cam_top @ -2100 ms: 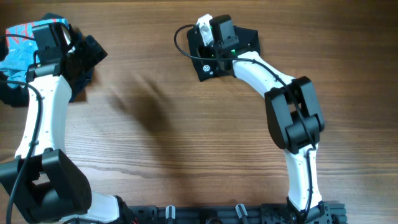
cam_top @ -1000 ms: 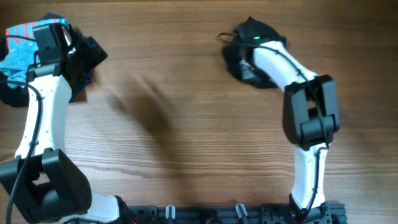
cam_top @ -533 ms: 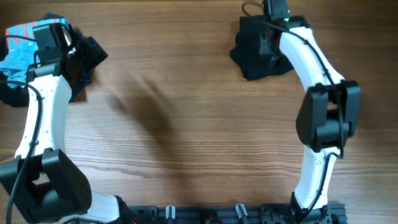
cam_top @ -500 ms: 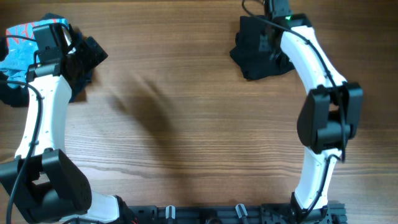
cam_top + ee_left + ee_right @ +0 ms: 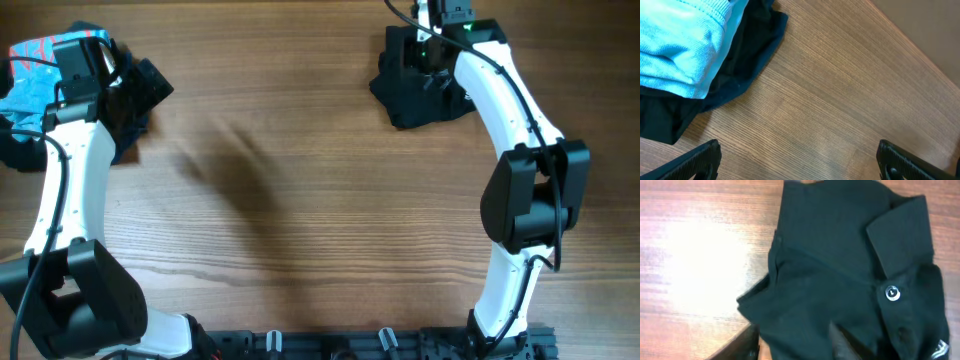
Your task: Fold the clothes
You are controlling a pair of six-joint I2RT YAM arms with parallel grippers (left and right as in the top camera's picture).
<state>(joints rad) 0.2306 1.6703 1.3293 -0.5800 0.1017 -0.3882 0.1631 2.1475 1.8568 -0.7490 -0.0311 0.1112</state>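
Note:
The black T-shirt lies bunched at the far right of the table. In the right wrist view it fills most of the frame, and a small white logo shows on it. My right gripper is over its far part. Its fingers are close together with nothing between them. My left gripper is open and empty at the far left. Its fingers hover over bare wood beside the other clothes.
A light-blue garment with red lettering lies on dark clothes at the far left corner. Both show in the left wrist view, the light-blue one on top of the dark one. The table is brown wood.
My right gripper has dragged the black T-shirt from the far centre to the far right. The shirt went from a flat fold to a bunched heap. The left arm has not moved.

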